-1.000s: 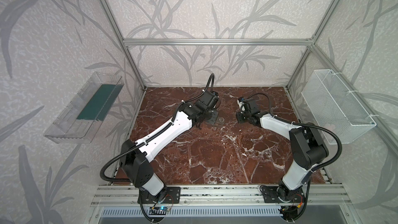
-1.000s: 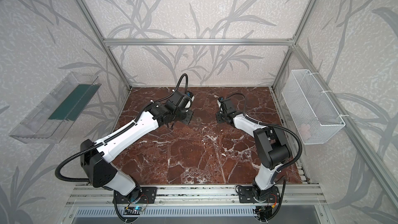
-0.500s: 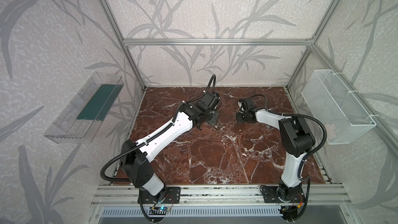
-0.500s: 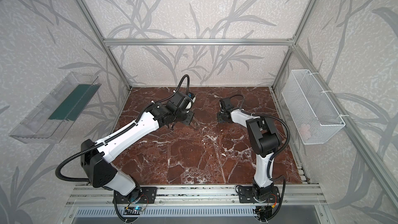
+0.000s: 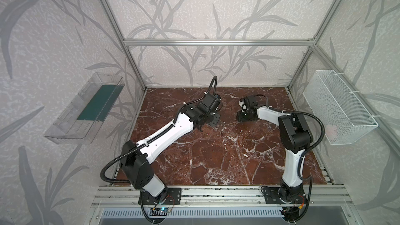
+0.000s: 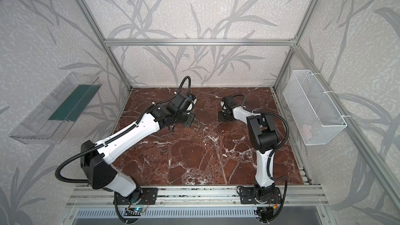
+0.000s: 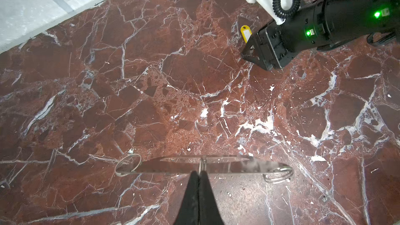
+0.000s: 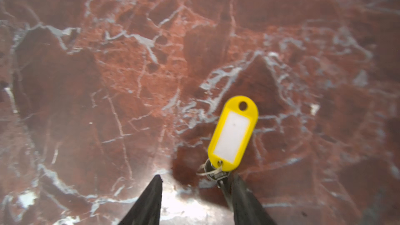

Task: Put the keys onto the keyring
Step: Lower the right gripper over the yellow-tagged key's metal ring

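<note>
Keyring (image 8: pixel 232 135) on red marble table (image 5: pixel 216 159) by parted right fingers (image 8: pixel 149 204), left fingers (image 7: pixel 192 193) clamped on keys (image 7: pixel 216 166), leaf-patterned walls (image 5: pixel 194 7)

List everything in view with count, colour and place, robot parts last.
keys piece: one, glossy, colour unclear edge-on, held in the left end effector.
keyring: one, silver ring with yellow tag, on the table beside a finger of the right end effector.
small ring: one, silver, at the end of the keys piece in the left end effector.
table: one, red-brown marble, centre.
clear bin: one, transparent, green insert inside, left wall.
wire basket: one, white, right wall.
frame: one, silver, around the cell.
left arm, right arm: two, white and black, front rail.
end effectors: two, black; left shut on the keys piece, right open.
</note>
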